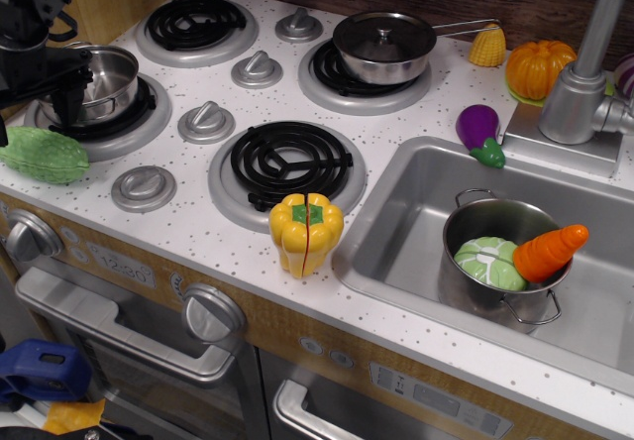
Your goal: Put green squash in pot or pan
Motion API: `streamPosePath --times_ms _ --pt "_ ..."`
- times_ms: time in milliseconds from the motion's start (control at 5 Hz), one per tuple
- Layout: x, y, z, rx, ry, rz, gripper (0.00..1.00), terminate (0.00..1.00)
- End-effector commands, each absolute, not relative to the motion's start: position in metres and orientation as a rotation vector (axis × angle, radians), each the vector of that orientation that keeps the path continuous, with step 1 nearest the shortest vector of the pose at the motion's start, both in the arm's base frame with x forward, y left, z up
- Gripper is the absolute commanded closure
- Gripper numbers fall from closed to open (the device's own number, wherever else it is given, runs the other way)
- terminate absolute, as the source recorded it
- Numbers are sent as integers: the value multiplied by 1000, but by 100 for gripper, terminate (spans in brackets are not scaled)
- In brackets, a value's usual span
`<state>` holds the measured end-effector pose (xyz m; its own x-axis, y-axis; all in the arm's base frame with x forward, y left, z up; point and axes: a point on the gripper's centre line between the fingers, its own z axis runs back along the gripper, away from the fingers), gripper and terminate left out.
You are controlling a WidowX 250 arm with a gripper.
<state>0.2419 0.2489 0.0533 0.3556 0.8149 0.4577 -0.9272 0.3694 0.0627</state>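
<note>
The green squash [45,155] lies on the white counter at the far left, in front of the front-left burner. The small shiny steel pot [107,78] stands on that burner, just behind and to the right of the squash, and looks empty. My black gripper [35,123] hangs over the squash's back edge with its fingers spread wide. One finger [67,103] is next to the pot; the other is at the frame's left edge. The gripper is open and holds nothing.
A lidded pan with a long handle [384,46] sits on the back-right burner. A yellow pepper [306,233] stands near the counter's front. An eggplant [480,131], a corn piece [487,47] and a pumpkin [537,67] lie near the faucet [584,73]. A grey pot [501,262] in the sink [416,202] holds a cabbage piece and a carrot.
</note>
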Motion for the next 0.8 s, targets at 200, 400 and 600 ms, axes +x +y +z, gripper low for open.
streamPosePath --times_ms 200,400,600 --pt "244 267 41 298 -470 1184 0 0" --pt "245 266 32 276 -490 1206 0 0" --pt "244 265 25 260 -506 1219 0 0"
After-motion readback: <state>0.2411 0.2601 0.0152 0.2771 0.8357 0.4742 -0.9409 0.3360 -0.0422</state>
